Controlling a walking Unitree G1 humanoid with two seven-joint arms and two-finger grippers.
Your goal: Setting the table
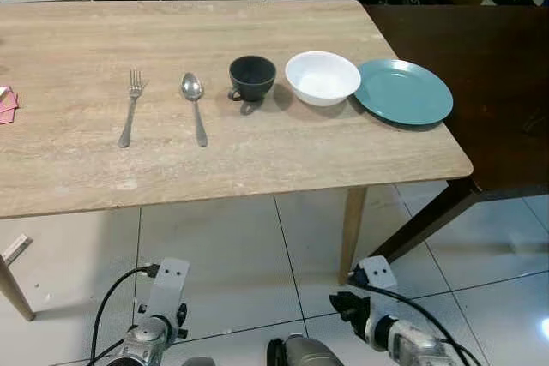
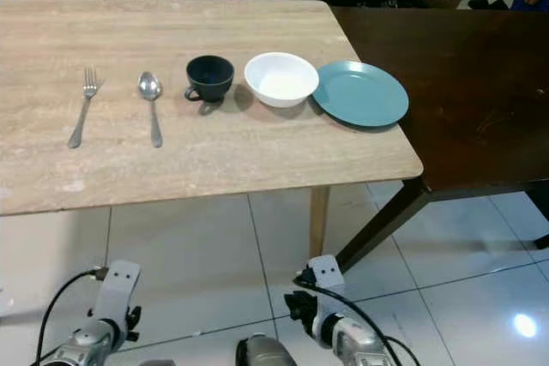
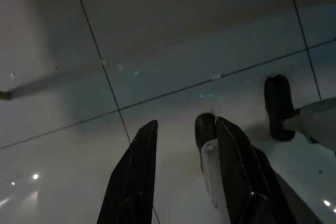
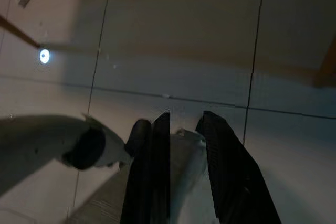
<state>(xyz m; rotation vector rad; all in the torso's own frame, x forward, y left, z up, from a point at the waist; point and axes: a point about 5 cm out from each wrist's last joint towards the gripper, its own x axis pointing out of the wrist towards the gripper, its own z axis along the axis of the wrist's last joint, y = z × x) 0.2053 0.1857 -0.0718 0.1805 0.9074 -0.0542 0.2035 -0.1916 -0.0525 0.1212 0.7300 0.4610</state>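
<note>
A: Where do we have our grippers?

B: Both hang low, under the near edge of the light wooden table (image 1: 77, 177), over the pale tiled floor (image 1: 232, 272). Our left gripper (image 3: 184, 145) has its two long black fingers parted by a modest gap, nothing between them. Our right gripper (image 4: 184, 129) shows a narrower gap, also holding nothing.

A: And on the table itself?

B: A row of tableware runs parallel to the near edge, from left of the middle to the right end. Farthest left lies a silver metal fork (image 1: 130, 107), tines pointing toward the far edge. Just beside it, apart from it, lies a silver metal spoon (image 1: 195, 106), bowl toward the far edge, handle toward us.

A: Then the crockery?

B: Next comes a dark, round ceramic cup (image 1: 252, 77), upright, its handle turned toward the near-left. To its right stands a white round bowl (image 1: 322, 77), close to the cup; we cannot tell if they touch. Then a flat teal round plate (image 1: 403, 91) near the table's right edge, its rim at the bowl's side, seemingly touching it.

A: Anything else?

B: A pink object (image 1: 7, 105) sits at the table's left edge, cut off from sight. A dark brown table (image 1: 480, 75) abuts the right edge of the light one.
</note>
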